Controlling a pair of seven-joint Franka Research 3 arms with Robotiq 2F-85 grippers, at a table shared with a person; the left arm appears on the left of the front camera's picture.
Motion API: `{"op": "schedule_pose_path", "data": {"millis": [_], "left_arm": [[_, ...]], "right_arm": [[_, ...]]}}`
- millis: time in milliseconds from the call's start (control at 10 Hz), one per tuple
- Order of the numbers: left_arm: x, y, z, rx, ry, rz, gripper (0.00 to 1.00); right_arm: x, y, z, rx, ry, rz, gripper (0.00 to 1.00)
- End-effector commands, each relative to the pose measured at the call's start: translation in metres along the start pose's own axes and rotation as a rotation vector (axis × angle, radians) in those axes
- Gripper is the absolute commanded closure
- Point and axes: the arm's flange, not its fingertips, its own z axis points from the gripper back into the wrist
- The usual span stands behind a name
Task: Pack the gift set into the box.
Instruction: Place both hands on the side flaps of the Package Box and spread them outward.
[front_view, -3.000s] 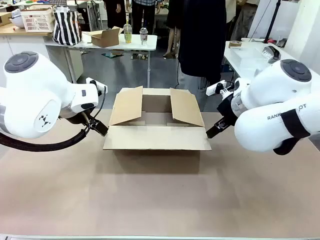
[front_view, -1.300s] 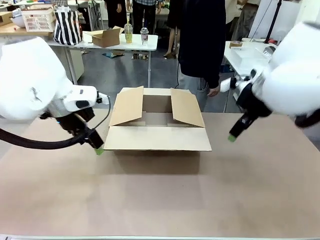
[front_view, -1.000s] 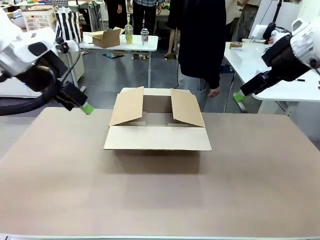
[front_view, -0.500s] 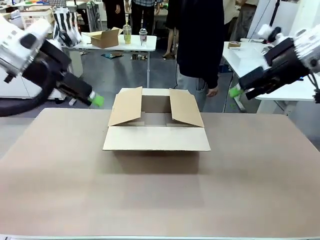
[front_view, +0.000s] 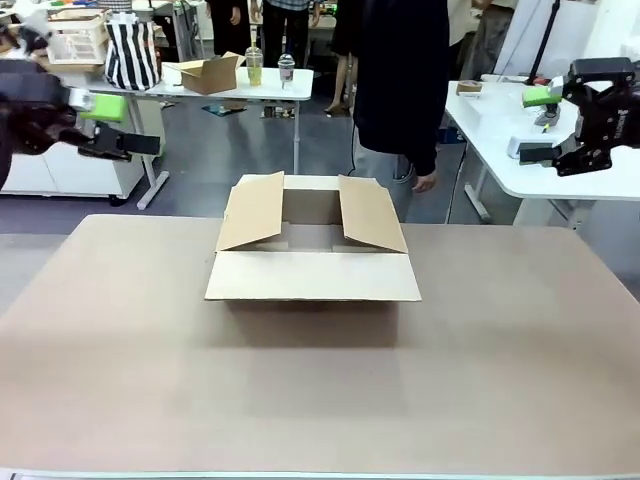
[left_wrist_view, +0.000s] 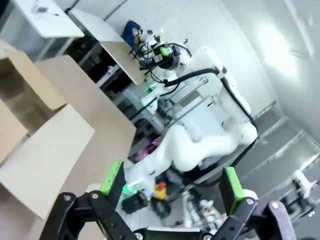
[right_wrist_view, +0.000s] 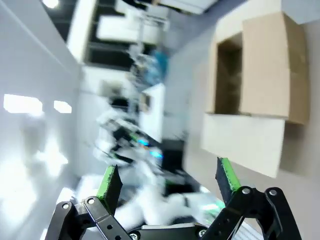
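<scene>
Brown cardboard box (front_view: 312, 262) is sitting on the worktop (front_view: 320, 400), centred between the two sides and nearer the far edge. Its top flaps are standing open: the near flap is folding out flat toward the robot's side, and the left and right flaps are leaning inward over the opening.

Left tool (front_view: 138, 125) is hanging high above the worktop's far left corner, well apart from the box, with its fingers pointing toward the middle. Its jaws are gaping wide and gripping nothing. In the left wrist view its green pads (left_wrist_view: 112, 177) are showing far apart with only the room between them, the box is lying off to the left, and the robot's other white arm (left_wrist_view: 200, 135) is rising beyond the worktop.

Right tool (front_view: 530, 125) is hanging equally high on the far right, also well apart from the box. It too is spread wide and carrying nothing. In the right wrist view the box is appearing tilted at the upper right, past the parted pads, and the far background is blurring.

A person (front_view: 405, 80) in dark clothing is standing just behind the box at the far side, one hand (front_view: 428, 183) hanging down beside the right flap.
</scene>
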Motion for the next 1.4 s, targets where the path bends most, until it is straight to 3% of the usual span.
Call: {"op": "schedule_pose_path", "data": {"millis": [0, 800, 900, 1000, 1300], "left_arm": [[0.008, -0.018, -0.011, 0.035, 0.066, -0.12, 0.0], [0.009, -0.02, -0.01, 0.06, 0.089, -0.096, 0.0], [0.03, -0.023, -0.032, 0.183, 0.187, -0.023, 0.0], [0.053, -0.012, -0.054, 0.456, 0.252, 0.072, 0.0], [0.108, 0.051, -0.126, 0.789, 0.567, 0.248, 0.0]], "right_arm": [[-0.004, 0.012, -0.008, -0.105, 0.092, 0.112, 0.0], [-0.004, 0.012, -0.008, -0.105, 0.092, 0.112, 0.0], [-0.004, 0.012, -0.008, -0.105, 0.092, 0.112, 0.0], [-0.004, 0.012, -0.008, -0.105, 0.092, 0.112, 0.0], [-0.004, 0.012, -0.008, -0.105, 0.092, 0.112, 0.0]]}}
